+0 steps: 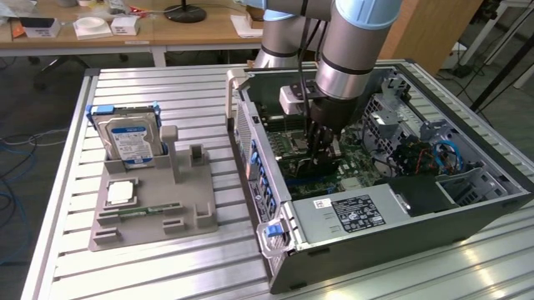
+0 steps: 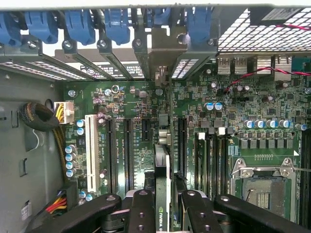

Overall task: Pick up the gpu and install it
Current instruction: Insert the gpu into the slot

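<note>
- Wrist view: the gripper has its jaws pinching the gpu by its two flat faces. The card runs edge-on between the black fingers.
- The gpu stands on its long edge over the motherboard, parallel to the black expansion slots and between two of them. Its far end points toward the blue clips at the rear of the case. I cannot tell whether its connector edge is in a slot.
- Exterior view: the gripper reaches deep into the open computer case, with the dark gpu below it, low against the board.
- Handling, as I judge it: the card looks light and stiff but fragile — a circuit board with a dark cooler shroud over it.
- A pinch across the faces near the top edge suits it, away from the connector edge and the bracket. Twisting it sideways could strain the board or the slot.
- On the table, well apart from the case, a grey holder carries the hard drive and a memory stick — both untouched.
</note>
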### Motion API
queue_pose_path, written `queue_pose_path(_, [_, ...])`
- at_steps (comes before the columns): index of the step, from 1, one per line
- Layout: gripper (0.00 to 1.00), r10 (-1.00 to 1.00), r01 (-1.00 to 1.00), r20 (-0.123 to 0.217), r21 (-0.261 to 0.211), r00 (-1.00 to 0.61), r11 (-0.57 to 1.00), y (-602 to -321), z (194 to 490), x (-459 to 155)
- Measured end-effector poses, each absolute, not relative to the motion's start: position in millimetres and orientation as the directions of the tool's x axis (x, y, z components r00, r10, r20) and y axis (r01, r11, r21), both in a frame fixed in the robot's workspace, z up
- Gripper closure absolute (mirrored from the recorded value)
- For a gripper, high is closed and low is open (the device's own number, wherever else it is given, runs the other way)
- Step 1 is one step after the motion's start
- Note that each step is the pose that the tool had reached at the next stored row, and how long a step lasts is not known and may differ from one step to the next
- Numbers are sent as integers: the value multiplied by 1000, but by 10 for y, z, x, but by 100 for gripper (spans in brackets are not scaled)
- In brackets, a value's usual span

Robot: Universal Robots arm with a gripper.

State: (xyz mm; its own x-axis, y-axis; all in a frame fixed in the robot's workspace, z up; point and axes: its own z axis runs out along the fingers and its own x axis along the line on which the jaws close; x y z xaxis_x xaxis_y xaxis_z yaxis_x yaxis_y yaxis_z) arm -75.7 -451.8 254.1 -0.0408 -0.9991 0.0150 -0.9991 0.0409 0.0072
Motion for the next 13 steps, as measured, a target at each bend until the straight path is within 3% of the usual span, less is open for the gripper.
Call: queue_pose_path(13, [74, -999, -999, 15, 7, -41, 41, -4523, 2484, -756])
